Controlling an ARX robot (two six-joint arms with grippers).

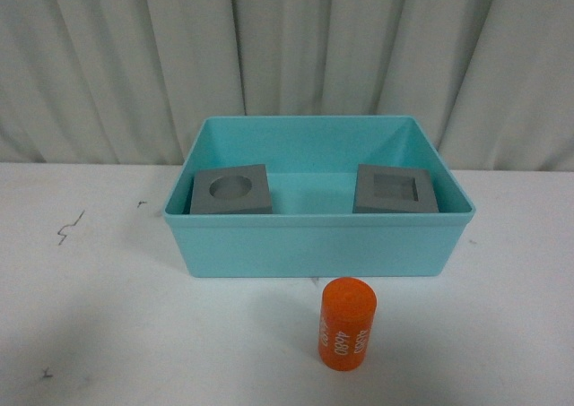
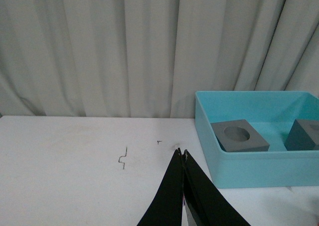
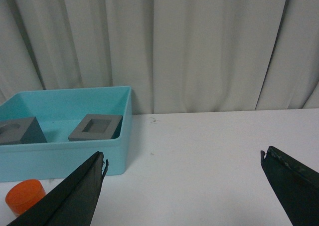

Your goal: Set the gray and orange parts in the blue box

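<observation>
Two matte gray cubes [image 1: 231,191] sit inside the plastic blue box [image 1: 314,245]; orange cylinder [image 1: 346,323] stands outside; left pincer [image 2: 182,153] together, right pincer [image 3: 182,157] apart.

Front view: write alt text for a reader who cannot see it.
A light-blue rectangular plastic bin on a white table holds two matte gray cubes: a round-recess block and a square-recess block. A small orange cylinder with white digits stands upright on the table in front of the bin.

turquoise box [image 1: 314,245] open-topped on desk, gray block with round recess [image 1: 231,191] inside at left, gray block with square recess [image 1: 395,189] inside at right, orange cylinder [image 1: 346,323] upright outside, just in front, white digits on side
</observation>
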